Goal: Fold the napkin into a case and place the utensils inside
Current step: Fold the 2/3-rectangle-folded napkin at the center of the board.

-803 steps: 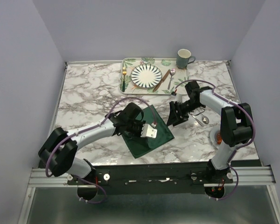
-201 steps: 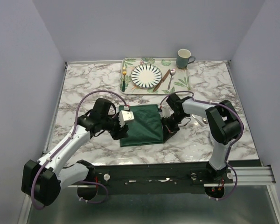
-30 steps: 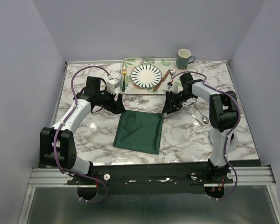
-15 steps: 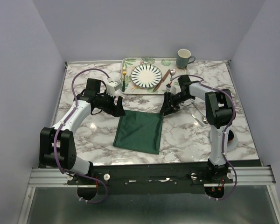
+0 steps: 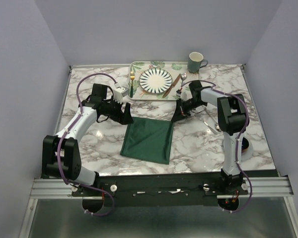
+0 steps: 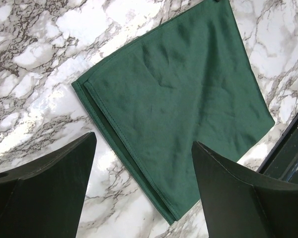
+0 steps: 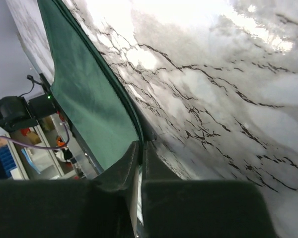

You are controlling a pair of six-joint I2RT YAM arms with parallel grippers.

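The napkin (image 5: 148, 141) lies flat on the table (image 5: 89, 146), its long axis running toward me. My right hand (image 7: 139, 148) pinches its far right corner. My left hand (image 6: 142, 141), wide open, hovers by the far left corner.

Dark green, faintly glossy napkin (image 5: 148, 140); white marble table (image 5: 100, 148) veined grey-black. Pale tray (image 5: 193, 88) printed with green leaves — white plate (image 5: 156, 79) with dark radiating stripes. Gold fork (image 5: 132, 74), copper-brown knife (image 5: 170, 87), silver spoon (image 5: 183, 76), teal mug (image 5: 195, 62).
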